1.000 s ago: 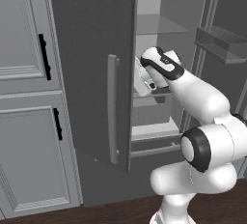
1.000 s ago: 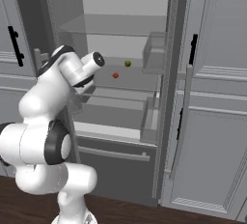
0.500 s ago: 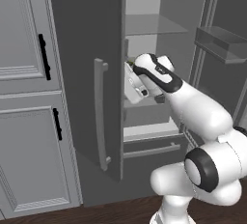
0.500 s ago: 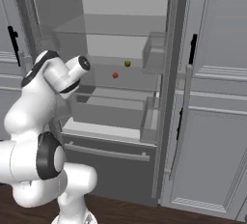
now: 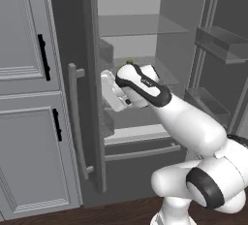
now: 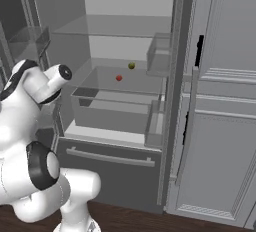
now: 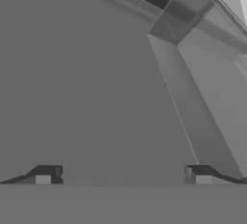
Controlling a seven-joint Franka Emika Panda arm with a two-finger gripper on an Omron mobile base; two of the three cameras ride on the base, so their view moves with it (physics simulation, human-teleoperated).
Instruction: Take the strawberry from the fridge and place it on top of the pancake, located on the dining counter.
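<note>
Fridge [image 6: 170, 51] stands open; your claw [image 7: 123, 175] is spread wide and empty, facing the inner side of the left door [image 5: 92, 98]. Step in hand: pushing the door wider open to reach the strawberry [image 6: 119, 78], on the middle glass shelf left of the yellow-green fruit [image 6: 131, 66]. Next you must keep swinging left and out.

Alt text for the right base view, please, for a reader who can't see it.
An open fridge shows a small red strawberry and a yellow-green fruit resting apart on a glass shelf. The white robot arm rises at lower left. Light grey cabinets stand to the right.
</note>
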